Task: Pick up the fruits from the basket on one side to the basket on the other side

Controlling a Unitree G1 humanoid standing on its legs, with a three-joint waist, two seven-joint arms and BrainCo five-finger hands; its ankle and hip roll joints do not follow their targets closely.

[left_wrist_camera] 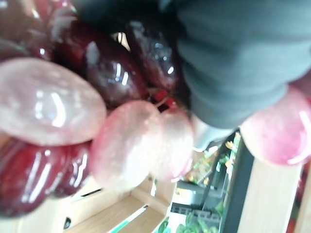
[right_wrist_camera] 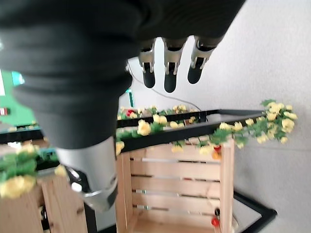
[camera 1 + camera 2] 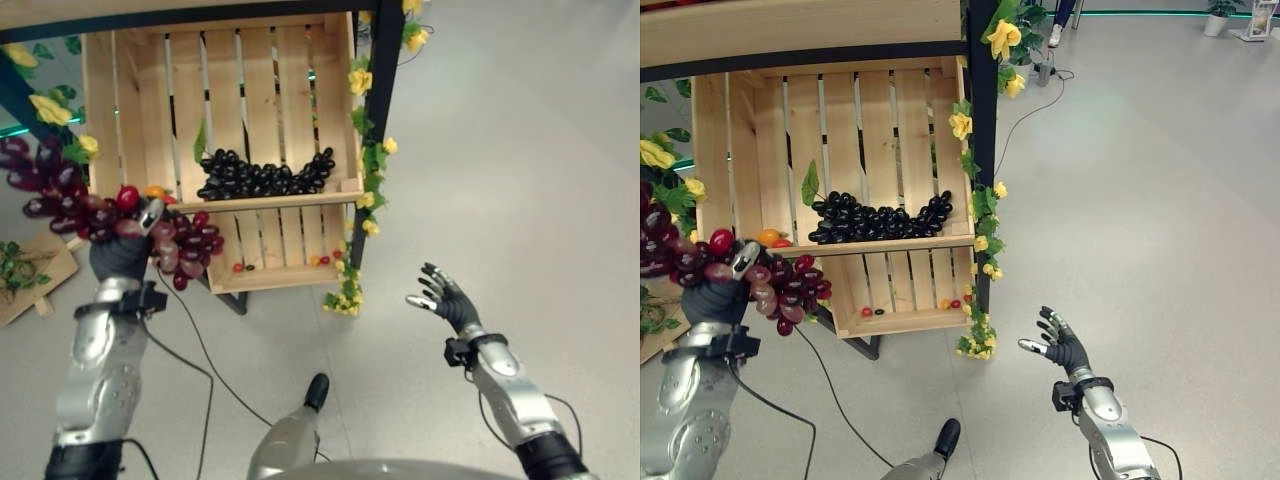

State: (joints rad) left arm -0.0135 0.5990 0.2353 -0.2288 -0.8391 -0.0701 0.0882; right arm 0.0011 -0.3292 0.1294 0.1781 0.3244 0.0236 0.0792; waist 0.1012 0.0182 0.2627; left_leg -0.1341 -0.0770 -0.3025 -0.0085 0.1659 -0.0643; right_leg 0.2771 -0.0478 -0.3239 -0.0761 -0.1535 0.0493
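Observation:
My left hand [image 3: 122, 250] is raised at the left, in front of the wooden crate shelf, shut on a long bunch of red grapes [image 3: 70, 205] that drapes to both sides of it. The same red grapes [image 1: 97, 136] press close against the hand in the left wrist view. A bunch of black grapes [image 3: 262, 176] lies on the upper shelf of the wooden crate [image 3: 140, 110]. A few small red and orange fruits [image 3: 240, 266] lie on the lower shelf. My right hand [image 3: 446, 297] hovers open over the floor at the right, its fingers [image 2: 169, 68] straight and holding nothing.
A black frame post [image 3: 378, 100] with yellow flowers and leaves runs down the crate's right side. More flowers [image 3: 50, 108] hang at the left. A small wooden board with greenery [image 3: 25, 270] lies on the floor at the far left. Grey floor [image 3: 520, 150] spreads to the right.

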